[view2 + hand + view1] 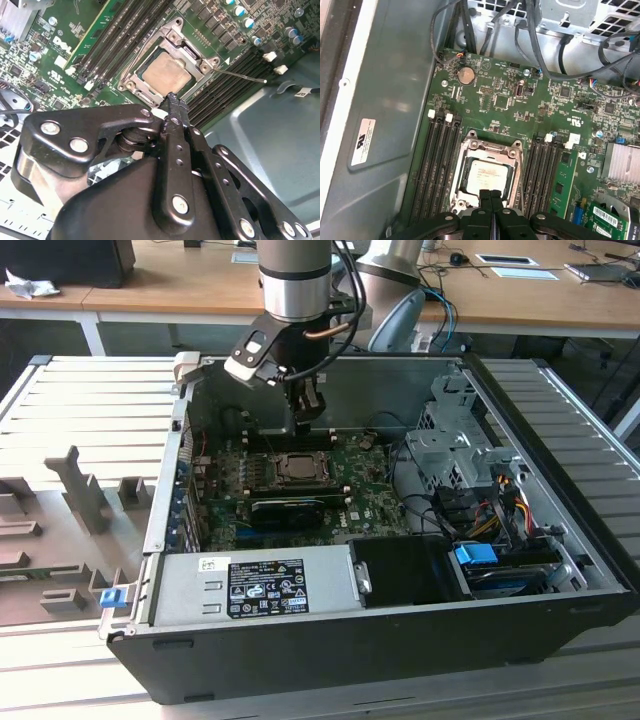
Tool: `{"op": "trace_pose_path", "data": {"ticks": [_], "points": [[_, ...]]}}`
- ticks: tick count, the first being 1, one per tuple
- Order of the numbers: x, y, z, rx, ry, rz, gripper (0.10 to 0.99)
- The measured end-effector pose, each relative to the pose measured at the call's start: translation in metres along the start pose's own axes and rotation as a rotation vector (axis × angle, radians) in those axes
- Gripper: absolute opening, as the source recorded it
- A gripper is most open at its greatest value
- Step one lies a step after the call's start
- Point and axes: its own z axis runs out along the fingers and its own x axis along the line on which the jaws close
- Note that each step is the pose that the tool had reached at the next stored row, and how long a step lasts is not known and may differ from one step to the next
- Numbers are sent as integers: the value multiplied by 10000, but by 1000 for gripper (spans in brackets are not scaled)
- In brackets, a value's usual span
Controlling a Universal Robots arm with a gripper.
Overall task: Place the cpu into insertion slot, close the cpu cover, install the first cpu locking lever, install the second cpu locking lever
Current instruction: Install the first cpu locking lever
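Note:
The cpu lies flat in the insertion slot, its pale metal top showing. The silvery cpu cover lies down around it, the chip visible through its square opening. A thin metal lever sticks out sideways from the socket over the memory slots. My gripper hangs just above the socket's edge, fingers shut together with nothing between them. In the exterior view the gripper hovers over the socket on the green board.
Black memory slots flank the socket on both sides. A long black card, a power supply, a drive cage and loose cables crowd the case. A finned heat sink stands nearby.

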Motion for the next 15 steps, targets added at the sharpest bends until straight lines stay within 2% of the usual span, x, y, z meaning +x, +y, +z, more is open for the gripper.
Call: {"op": "trace_pose_path", "data": {"ticks": [15], "points": [[0,0,0,-9,52,-748,106]]}}
